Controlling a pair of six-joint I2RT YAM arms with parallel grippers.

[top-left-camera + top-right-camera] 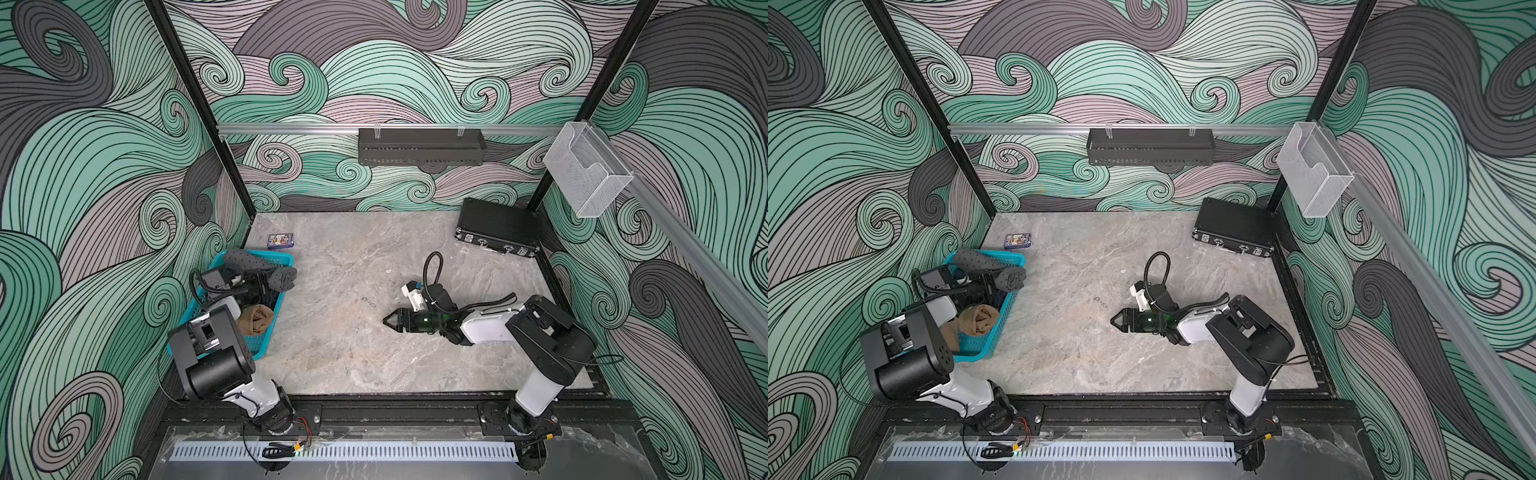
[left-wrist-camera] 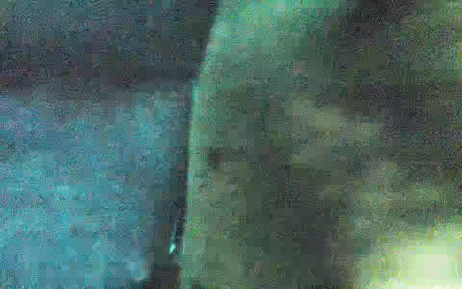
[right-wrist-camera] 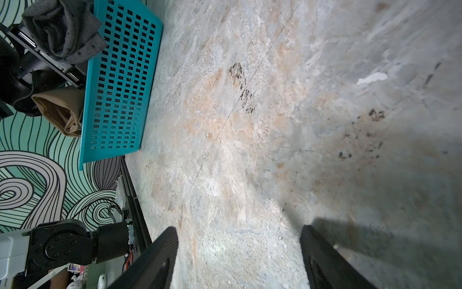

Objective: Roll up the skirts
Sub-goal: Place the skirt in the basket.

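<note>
Left gripper – down inside the teal perforated basket. Its fingers are buried among cloth, and the left wrist view is only noise, so I cannot tell whether it grips or has let go.

Right gripper – jaws spread, nothing between them, low over the bare marble tabletop and pointing toward the basket.

2 skirts are plainly visible, both bundled into rolls in the basket:
- Grey dotted skirt – touching or just beyond the left gripper's tip, with its long axis running across the line of that gripper.
- Tan skirt – just beside the left gripper, on its base-ward side, against the basket wall.
- Denim skirt – not clearly made out; it may be under the gripper.

Key relation: all the cloth lies around the left gripper and well apart from the right gripper, straight ahead of its open jaws across empty table. The left arm is far nearer.

Judgement – rolling looks largely done. Any further handling falls to the left arm unless a skirt comes out onto the table.
</note>
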